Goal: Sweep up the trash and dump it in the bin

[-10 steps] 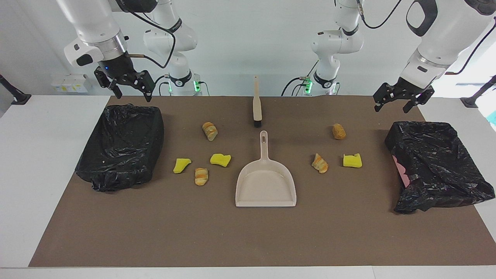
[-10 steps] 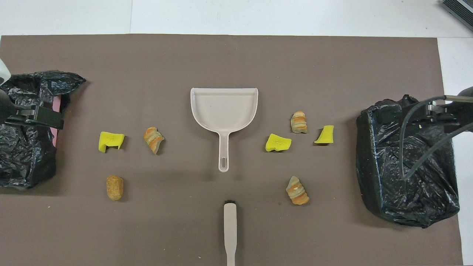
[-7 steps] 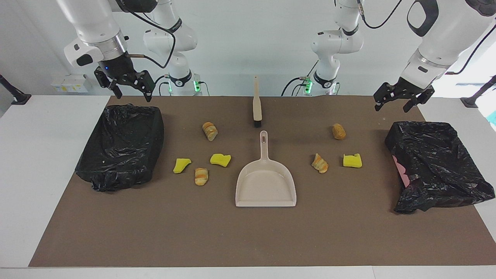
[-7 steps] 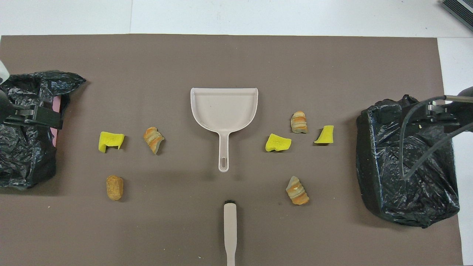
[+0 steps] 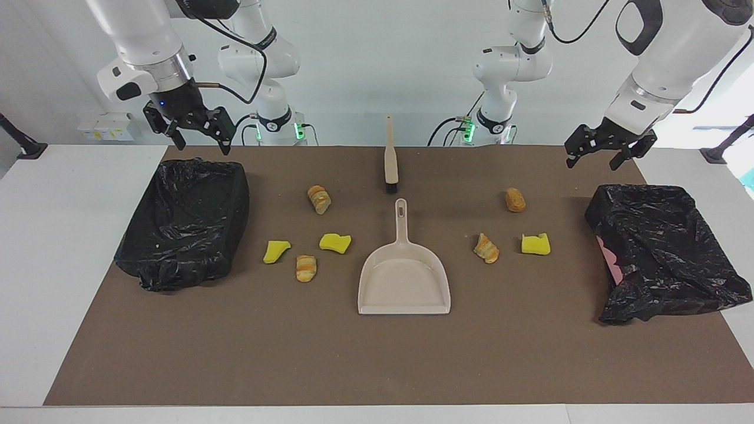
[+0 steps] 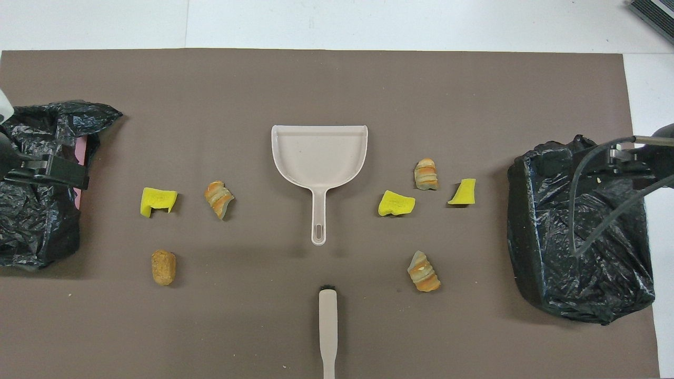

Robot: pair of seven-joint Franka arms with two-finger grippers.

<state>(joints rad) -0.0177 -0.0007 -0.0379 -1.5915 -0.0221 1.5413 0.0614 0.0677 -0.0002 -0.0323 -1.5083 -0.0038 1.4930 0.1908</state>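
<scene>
Several pieces of trash lie on the brown mat. Toward the right arm's end are two yellow sponge chunks (image 5: 276, 251) (image 5: 335, 242) and two striped bread lumps (image 5: 318, 199) (image 5: 306, 268). Toward the left arm's end are a yellow chunk (image 5: 535, 244), a striped lump (image 5: 486, 248) and a tan lump (image 5: 515, 199). A black-bagged bin (image 5: 185, 221) stands at the right arm's end, another bin (image 5: 660, 253) at the left arm's end. My right gripper (image 5: 200, 143) hangs open over its bin's edge nearest the mat's middle. My left gripper (image 5: 592, 163) hangs open, above the mat beside its bin.
A beige dustpan (image 5: 404, 277) lies mid-mat with its handle toward the robots. A beige brush (image 5: 390, 162) lies nearer to the robots, bristles toward the dustpan handle. White table (image 5: 70, 247) borders the mat at both ends.
My left gripper has barely moved. The right gripper has stayed still. Nothing on the mat has moved.
</scene>
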